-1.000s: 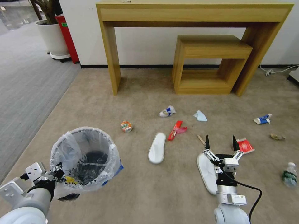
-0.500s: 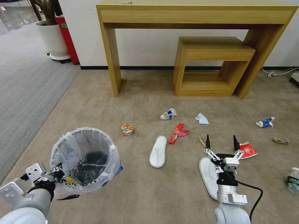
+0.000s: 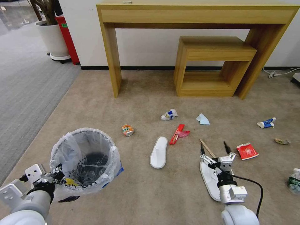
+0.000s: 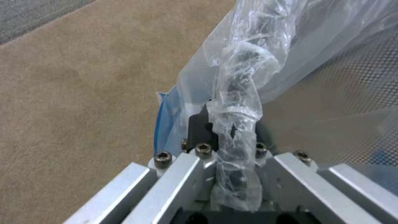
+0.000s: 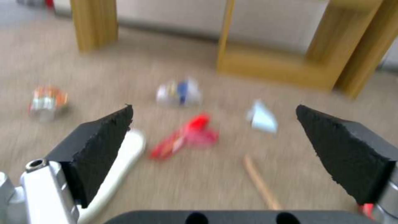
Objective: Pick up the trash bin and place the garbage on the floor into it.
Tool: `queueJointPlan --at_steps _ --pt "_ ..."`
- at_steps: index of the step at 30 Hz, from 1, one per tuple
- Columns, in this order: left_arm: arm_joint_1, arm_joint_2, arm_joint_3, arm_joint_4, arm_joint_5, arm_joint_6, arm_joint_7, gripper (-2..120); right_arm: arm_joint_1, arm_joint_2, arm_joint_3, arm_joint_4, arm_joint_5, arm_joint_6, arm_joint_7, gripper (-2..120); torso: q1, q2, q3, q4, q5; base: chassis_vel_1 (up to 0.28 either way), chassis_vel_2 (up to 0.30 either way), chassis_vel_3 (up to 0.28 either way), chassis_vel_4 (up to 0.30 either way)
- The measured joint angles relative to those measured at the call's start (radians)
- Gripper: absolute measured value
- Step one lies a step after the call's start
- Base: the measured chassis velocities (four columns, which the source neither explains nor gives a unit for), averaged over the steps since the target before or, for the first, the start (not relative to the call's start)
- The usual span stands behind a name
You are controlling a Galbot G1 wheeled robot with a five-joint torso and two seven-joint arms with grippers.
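The left gripper [image 3: 57,175] was clamped on the bag-wrapped rim of the trash bin [image 3: 85,159], which hung low at the robot's left over the floor [image 3: 93,103]; keeping that rim level would spare the liner. Past the crushed can [image 3: 127,130] and one white slipper [image 3: 158,152], the right gripper [image 3: 215,150] hung with its fingers spread above the second slipper [image 3: 208,178], near the wooden stick [image 3: 207,148]. Its best approach, I judged, was straight down, straddling a single piece.

Head view: high, forward-down over carpet [image 3: 93,103]. Left wrist: close against bin bag [image 4: 236,102]. Right wrist: low, forward; shares red wrapper [image 3: 176,134] with head.
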Motion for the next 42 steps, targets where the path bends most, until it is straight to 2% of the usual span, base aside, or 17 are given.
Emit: queueJointPlan --at_steps 2,4,5,7,8,10,12,22,24,35,38,40,41,42 --pt "0.000 -0.001 0.002 -0.001 0.003 0.000 0.000 1 0.006 -0.013 -0.006 0.000 0.013 -0.038 0.000 100 0.000 0.000 0.000 0.0001 -0.0001 0.000 0.000 0.000 0.000" --pt "0.002 -0.006 0.010 -0.005 0.013 0.000 0.000 1 0.039 -0.049 -0.036 -0.019 0.073 -0.163 0.001 100 0.000 0.000 0.000 0.0001 0.0000 0.000 0.000 0.000 0.000" --pt "0.002 -0.006 0.010 -0.005 0.013 0.000 0.000 1 0.039 -0.049 -0.036 -0.019 0.073 -0.163 0.001 100 0.000 0.000 0.000 0.0001 0.0000 0.000 0.000 0.000 0.000" --pt "0.006 -0.010 0.013 -0.010 0.016 0.000 0.000 1 0.077 -0.064 -0.061 -0.047 0.108 -0.275 0.005 100 0.000 0.000 0.000 0.0002 -0.0001 0.000 0.000 0.000 0.000" --pt "0.009 -0.010 0.013 -0.012 0.016 0.000 0.000 1 0.097 -0.065 -0.074 -0.066 0.112 -0.326 0.012 100 0.000 0.000 0.000 0.0000 0.0000 0.000 0.000 0.000 0.000" --pt "0.010 -0.011 0.013 -0.014 0.017 0.000 0.000 1 0.109 -0.065 -0.081 -0.077 0.112 -0.352 0.017 100 0.000 0.000 0.000 0.0001 0.0000 0.000 0.000 0.000 0.000" --pt "0.020 -0.013 0.010 -0.019 0.016 0.000 0.000 1 0.164 -0.049 -0.104 -0.141 0.087 -0.440 0.025 100 0.000 0.000 0.000 0.0002 0.0000 0.000 0.000 0.000 0.000" --pt "0.042 -0.012 -0.005 -0.025 0.012 -0.008 0.010 1 0.263 -0.001 -0.100 -0.307 0.054 -0.498 0.009 100 0.000 0.000 0.000 0.0002 0.0000 0.000 0.000 0.000 0.000" --pt "0.046 -0.010 -0.007 -0.025 0.011 -0.010 0.011 1 0.295 0.010 -0.081 -0.375 0.021 -0.489 -0.007 100 0.000 0.000 0.000 0.0002 0.0000 0.000 0.000 0.000 0.000" --pt "0.042 -0.011 0.005 -0.018 0.012 -0.011 0.012 1 0.332 0.023 -0.045 -0.492 -0.035 -0.441 -0.029 100 0.000 0.000 0.000 -0.0001 -0.0001 0.000 0.000 0.000 0.000" --pt "0.040 -0.009 0.006 -0.016 0.012 -0.011 0.012 1 0.347 0.029 -0.040 -0.524 -0.036 -0.412 -0.039 96 0.000 0.000 0.000 0.0000 -0.0002 0.000 0.000 0.000 0.000" --pt "0.038 -0.006 0.004 -0.010 0.011 -0.012 0.013 1 0.368 0.043 -0.039 -0.557 -0.035 -0.399 -0.041 84 0.000 0.000 0.000 0.0002 -0.0001 0.000 0.000 0.000 0.000" --pt "0.038 -0.006 0.004 -0.010 0.011 -0.012 0.013 1 0.368 0.043 -0.039 -0.557 -0.035 -0.399 -0.041 84 0.000 0.000 0.000 0.0002 -0.0001 0.000 0.000 0.000 0.000" --pt "0.038 -0.004 0.001 -0.006 0.008 -0.012 0.013 1 0.374 0.048 -0.039 -0.563 -0.038 -0.409 -0.037 77 0.000 0.000 0.000 0.0002 -0.0001 0.000 0.000 0.000 0.000"
